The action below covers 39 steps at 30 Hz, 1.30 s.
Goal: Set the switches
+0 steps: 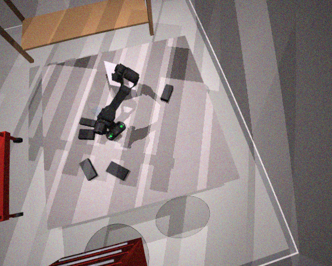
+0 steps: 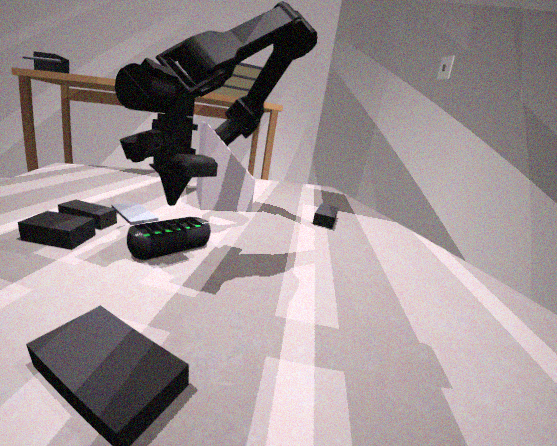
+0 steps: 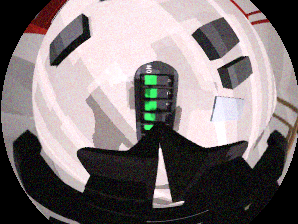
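The controller unit (image 2: 169, 238) (image 3: 156, 95) sits on the bench (image 1: 185, 119) (image 2: 381, 320) (image 3: 120, 45), with its row of switches facing upward. In the wrist view, five green ends can be seen; the nearest part of the row is hidden behind the gripper (image 2: 171, 202) (image 3: 160, 131), so I cannot tell how that part is set. The gripper has its fingers together at the tips, and it holds nothing. It points downward, and in the exterior view its tips are above the unit's top, seemingly apart from it. Near the unit lie two dark blocks, one (image 1: 86, 134) (image 2: 57, 229) (image 3: 216, 38) beside the other (image 1: 87, 121) (image 2: 87, 213) (image 3: 235, 72). A thin pale plate (image 2: 134, 213) (image 3: 226, 109) lies near them. Well apart, another small dark block (image 1: 167, 93) (image 2: 325, 216) rests alone. Behind the unit, in the exterior view, a white wedge-like piece (image 2: 223, 172) stands upright.
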### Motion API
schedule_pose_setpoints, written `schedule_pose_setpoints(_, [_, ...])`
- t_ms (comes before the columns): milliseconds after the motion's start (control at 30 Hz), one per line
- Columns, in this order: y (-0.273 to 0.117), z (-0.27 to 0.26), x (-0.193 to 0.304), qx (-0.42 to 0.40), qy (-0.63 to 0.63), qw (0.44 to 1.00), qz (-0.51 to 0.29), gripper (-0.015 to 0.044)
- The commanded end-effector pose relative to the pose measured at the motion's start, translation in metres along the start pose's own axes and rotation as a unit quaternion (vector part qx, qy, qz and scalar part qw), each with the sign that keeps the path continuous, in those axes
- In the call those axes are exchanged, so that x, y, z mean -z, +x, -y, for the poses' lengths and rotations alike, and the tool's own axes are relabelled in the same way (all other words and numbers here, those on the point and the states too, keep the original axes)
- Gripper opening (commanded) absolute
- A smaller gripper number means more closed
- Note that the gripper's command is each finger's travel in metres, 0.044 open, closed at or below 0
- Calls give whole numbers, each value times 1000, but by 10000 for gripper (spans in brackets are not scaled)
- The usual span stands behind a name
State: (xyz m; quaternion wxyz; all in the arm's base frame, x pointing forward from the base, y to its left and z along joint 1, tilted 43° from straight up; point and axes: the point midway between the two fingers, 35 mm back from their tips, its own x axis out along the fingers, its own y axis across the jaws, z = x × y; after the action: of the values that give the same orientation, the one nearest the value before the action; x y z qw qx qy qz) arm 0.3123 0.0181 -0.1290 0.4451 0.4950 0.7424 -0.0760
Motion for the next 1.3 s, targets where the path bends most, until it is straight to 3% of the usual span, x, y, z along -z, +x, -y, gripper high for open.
schedule_pose_setpoints(0, [0, -1, 0, -2, 2, 1000, 0, 0])
schedule_pose_setpoints(133, [5, 7, -2, -15, 2, 1000, -1, 0])
schedule_pose_setpoints(333, [30, 52, 0, -105, 3, 994, 1, 0])
schedule_pose_setpoints(1267, [66, 52, 0, -105, 3, 994, 0, 0])
